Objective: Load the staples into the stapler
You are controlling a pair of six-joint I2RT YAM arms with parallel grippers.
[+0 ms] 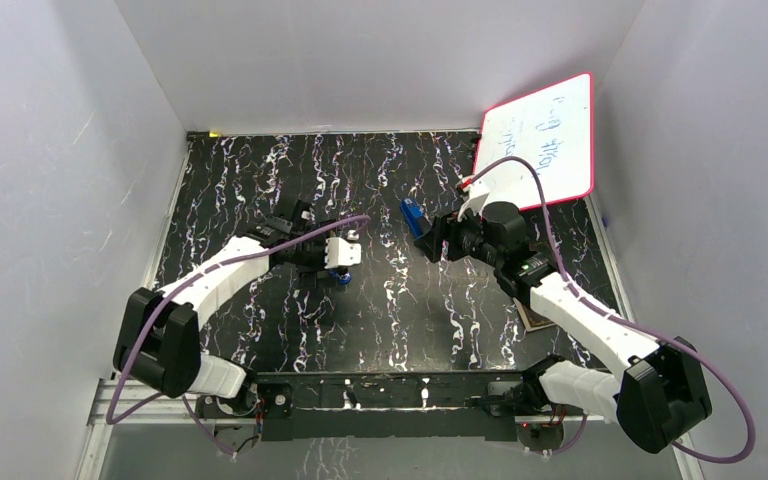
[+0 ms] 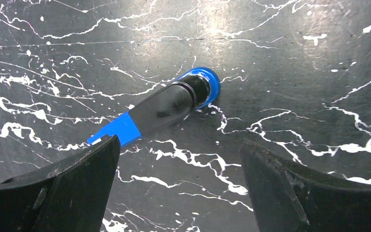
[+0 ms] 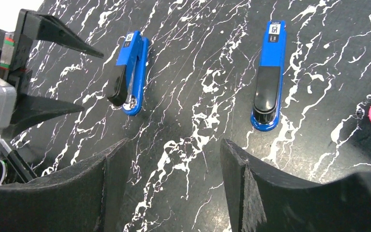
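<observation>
Left gripper [image 2: 181, 145]: gaped wide, empty; blue stapler [image 2: 166, 106] lay flat on desk [image 2: 294, 72] at its 12 o'clock. Right gripper [image 3: 174, 145]: fingers parted, empty; second stapler [image 3: 269, 77] at 1 o'clock.

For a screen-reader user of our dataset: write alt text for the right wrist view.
A blue stapler lies left of a second blue stapler on a black marbled table. The right claw stands open and empty in the foreground; the left claw, also open, shows at the left edge.
</observation>
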